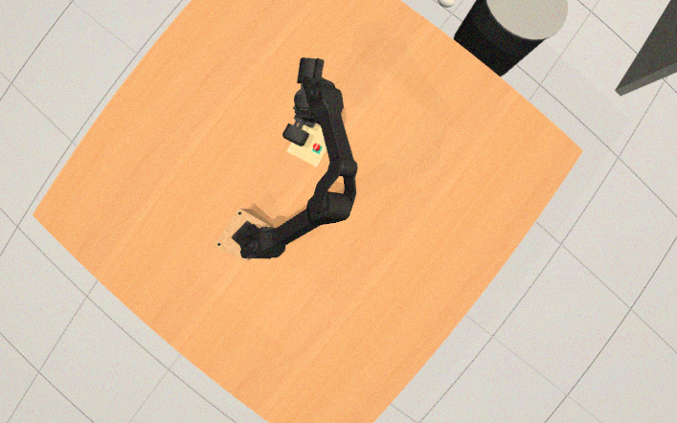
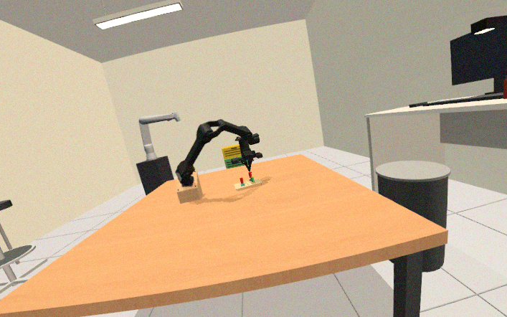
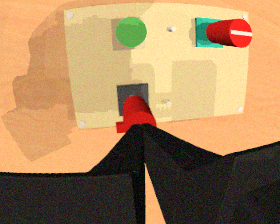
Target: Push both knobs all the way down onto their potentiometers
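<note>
The cream circuit board stands on the table. One red knob, with a small side pointer, stands above the dark grey potentiometer. The other red knob, with a white line on top, stands above the teal potentiometer. Both look tall over their potentiometers. My gripper is shut and empty, pointing down. Its tips overlap the top of the pointer knob in the wrist view; whether they touch it, I cannot tell.
A green knob stands on the same board, beside the dark grey potentiometer's knob. Small light pins stick up from the board. My arm's wooden base block sits on the table.
</note>
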You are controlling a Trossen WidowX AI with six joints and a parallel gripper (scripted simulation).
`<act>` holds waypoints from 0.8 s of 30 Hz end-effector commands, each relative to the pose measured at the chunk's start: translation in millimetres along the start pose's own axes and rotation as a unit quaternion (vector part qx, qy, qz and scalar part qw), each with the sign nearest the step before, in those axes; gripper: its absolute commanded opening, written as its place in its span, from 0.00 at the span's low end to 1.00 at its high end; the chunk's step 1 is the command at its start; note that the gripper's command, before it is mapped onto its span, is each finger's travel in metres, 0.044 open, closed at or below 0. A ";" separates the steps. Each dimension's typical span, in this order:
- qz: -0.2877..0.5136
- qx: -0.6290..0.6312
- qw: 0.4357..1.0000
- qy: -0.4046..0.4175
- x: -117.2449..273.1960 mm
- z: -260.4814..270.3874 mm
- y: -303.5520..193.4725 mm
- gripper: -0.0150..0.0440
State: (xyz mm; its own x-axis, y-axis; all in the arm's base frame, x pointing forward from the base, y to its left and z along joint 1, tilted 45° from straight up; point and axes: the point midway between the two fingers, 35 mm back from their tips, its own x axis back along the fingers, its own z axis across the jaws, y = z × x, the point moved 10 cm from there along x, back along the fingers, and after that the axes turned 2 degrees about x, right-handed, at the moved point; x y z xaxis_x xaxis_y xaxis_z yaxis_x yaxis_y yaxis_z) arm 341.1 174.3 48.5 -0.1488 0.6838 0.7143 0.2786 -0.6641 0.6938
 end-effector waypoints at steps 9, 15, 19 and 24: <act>-0.004 0.003 1.000 0.001 -3.1 -0.8 -0.7 0.25; -0.004 0.003 1.000 0.001 -4.7 -0.8 -0.7 0.25; -0.004 0.003 1.000 0.001 -5.8 -0.8 -0.7 0.25; -0.004 0.003 1.000 0.001 -7.1 -0.8 -0.7 0.25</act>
State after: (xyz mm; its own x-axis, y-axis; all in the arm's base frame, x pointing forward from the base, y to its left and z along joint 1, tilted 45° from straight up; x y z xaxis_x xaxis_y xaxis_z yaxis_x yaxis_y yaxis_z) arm 341.8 170.8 44.5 -0.1504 0.6835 0.7143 0.2792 -0.6637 0.6939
